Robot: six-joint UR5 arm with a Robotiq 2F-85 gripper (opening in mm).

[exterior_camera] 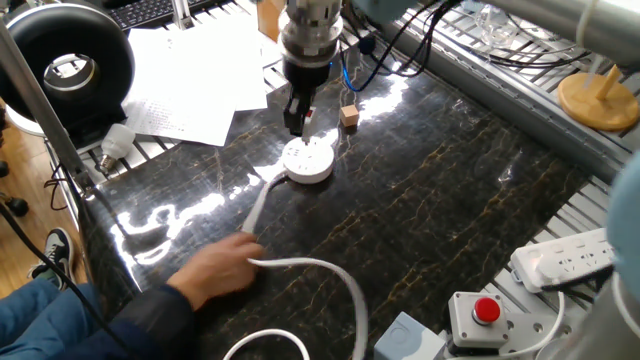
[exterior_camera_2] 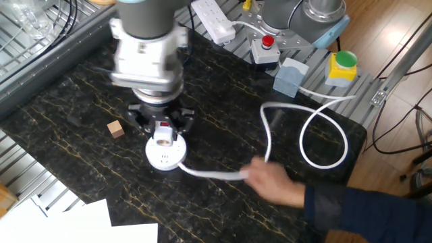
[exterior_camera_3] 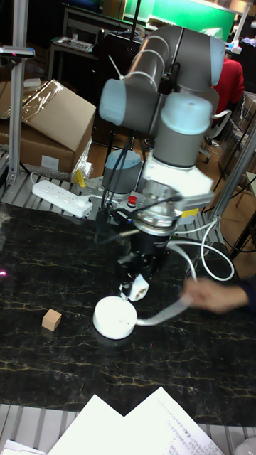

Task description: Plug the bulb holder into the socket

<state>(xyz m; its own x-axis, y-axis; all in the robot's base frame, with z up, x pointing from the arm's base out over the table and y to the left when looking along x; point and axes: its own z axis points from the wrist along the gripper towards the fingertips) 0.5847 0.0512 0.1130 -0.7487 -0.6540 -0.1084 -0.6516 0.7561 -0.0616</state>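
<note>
The bulb holder (exterior_camera_2: 163,134), a small white box with a red switch, is held between the fingers of my gripper (exterior_camera_2: 162,129), which is shut on it. It hangs just above the socket (exterior_camera_2: 165,155), a round white puck on the dark table. In the tall fixed view the bulb holder (exterior_camera_3: 137,287) sits tilted in the gripper (exterior_camera_3: 134,281), close over the far edge of the socket (exterior_camera_3: 114,318). In one fixed view the gripper (exterior_camera: 298,112) partly hides the holder and stands right behind the socket (exterior_camera: 308,161). I cannot tell whether holder and socket touch.
A person's hand (exterior_camera: 215,271) holds the socket's white cable (exterior_camera: 322,266), which loops across the table. A tan cube (exterior_camera_2: 116,129) lies left of the socket. A power strip (exterior_camera_2: 212,17), red stop button (exterior_camera_2: 267,42), papers (exterior_camera: 190,80) and a light bulb (exterior_camera: 117,140) lie around the edges.
</note>
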